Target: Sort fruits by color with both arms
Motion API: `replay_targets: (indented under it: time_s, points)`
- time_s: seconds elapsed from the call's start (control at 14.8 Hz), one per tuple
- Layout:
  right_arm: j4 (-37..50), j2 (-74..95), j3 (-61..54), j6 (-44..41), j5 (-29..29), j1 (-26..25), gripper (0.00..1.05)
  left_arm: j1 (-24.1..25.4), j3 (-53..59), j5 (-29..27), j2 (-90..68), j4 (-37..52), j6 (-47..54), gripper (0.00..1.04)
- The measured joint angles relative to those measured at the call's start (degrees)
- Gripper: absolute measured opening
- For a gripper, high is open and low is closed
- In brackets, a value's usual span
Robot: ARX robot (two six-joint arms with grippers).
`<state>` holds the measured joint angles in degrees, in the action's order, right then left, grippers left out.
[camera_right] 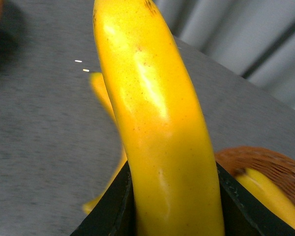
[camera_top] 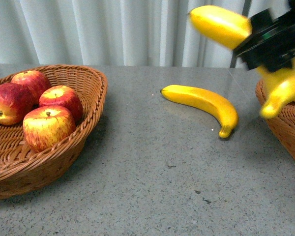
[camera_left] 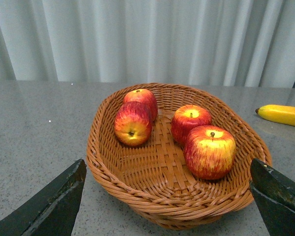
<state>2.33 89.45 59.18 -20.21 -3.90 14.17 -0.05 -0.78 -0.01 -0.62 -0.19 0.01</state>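
Observation:
Several red apples (camera_top: 48, 125) lie in a wicker basket (camera_top: 91, 123) on the left. My right gripper (camera_top: 273, 42) hangs high at the right, above the other basket's edge, and is shut on a yellow banana (camera_top: 221, 24). In the right wrist view that banana (camera_right: 162, 147) fills the gap between the black fingers (camera_right: 113, 206). A second banana (camera_top: 201, 101) lies on the table between the baskets. My left gripper (camera_left: 167, 167) is open in front of the apple basket (camera_left: 137, 196), its fingers (camera_left: 54, 206) apart and empty; it is out of the front view.
A second wicker basket (camera_top: 280, 123) stands at the right edge with a banana (camera_right: 265, 196) in it. The table (camera_top: 152, 187) is grey and speckled. A pale curtain (camera_top: 137, 29) hangs behind it.

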Motion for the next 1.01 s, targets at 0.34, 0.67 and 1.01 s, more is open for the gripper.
replay_targets:
  time_s: [0.34, 0.67, 1.01]
  points:
    - [-6.69, -2.34, -4.59, -9.11, -0.85, -17.14, 0.35, 0.0, 0.0, 0.0, 0.0, 0.0, 0.0, 0.98]
    - [-8.17, -3.96, -0.72, -12.79, -0.94, -12.26, 0.89, 0.0, 0.0, 0.0, 0.0, 0.0, 0.0, 0.98]
    - [-4.66, 10.54, 14.91, -7.5, -5.7, -1.2, 0.98, 0.0, 0.02, 0.0, 0.0, 0.0, 0.0, 0.98]
